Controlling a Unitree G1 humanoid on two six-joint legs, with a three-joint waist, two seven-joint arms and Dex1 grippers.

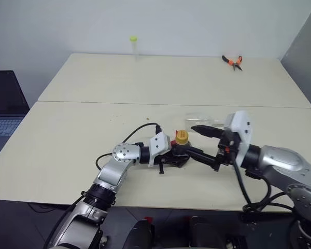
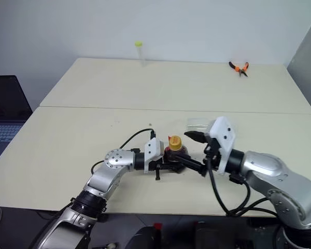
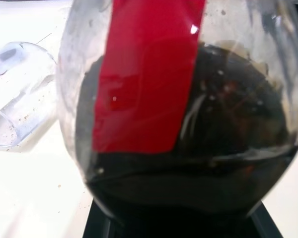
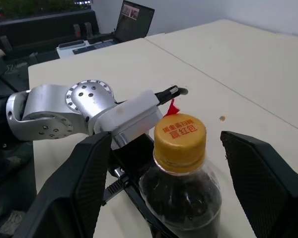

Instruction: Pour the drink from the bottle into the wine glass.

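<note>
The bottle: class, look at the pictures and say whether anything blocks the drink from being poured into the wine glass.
Yes. The yellow-orange cap is on the bottle, sealing in the drink. The left gripper holds the bottle; the open right gripper brackets the cap. The wine glass lies on its side nearby.

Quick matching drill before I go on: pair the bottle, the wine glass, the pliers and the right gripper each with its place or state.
Things:
1. bottle
2. wine glass
3. pliers
4. right gripper

Places or states:
A. far right corner of the table
B. open, fingers either side of the yellow cap
C. lying on its side behind the bottle
D. upright, cap on, held by the left gripper

Pairs: 1-D, 2-C, 3-A, 4-B
</note>
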